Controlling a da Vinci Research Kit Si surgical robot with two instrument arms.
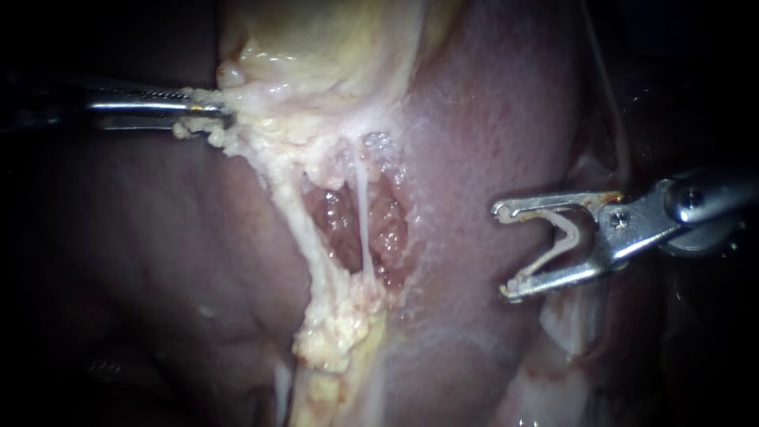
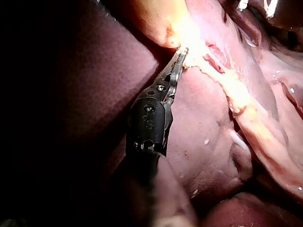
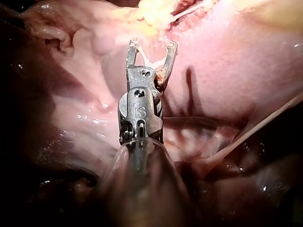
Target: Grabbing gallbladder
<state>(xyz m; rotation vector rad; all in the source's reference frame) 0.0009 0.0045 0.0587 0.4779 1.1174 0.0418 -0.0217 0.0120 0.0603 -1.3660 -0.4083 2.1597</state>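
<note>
Left instrument (image 1: 209, 117) jaws clamped on the gallbladder (image 1: 316, 39) at its pale fatty edge, far left | grab looks made; pulling taut seems left | right instrument (image 1: 501, 251) jaws spread wide, holding a clip (image 1: 565, 237), clear of the liver (image 1: 490, 119) | open room between it and the raw pocket (image 1: 360, 221).

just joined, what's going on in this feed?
The left instrument has its jaws shut on the gallbladder, at its pale fatty lower edge. The right instrument hangs over the liver and grips no tissue. Its jaws stand wide, with a pale V-shaped clip seated between them. Between the two instruments is a raw red patch crossed by a thin pale strand. The grab looks made on the left side.
</note>
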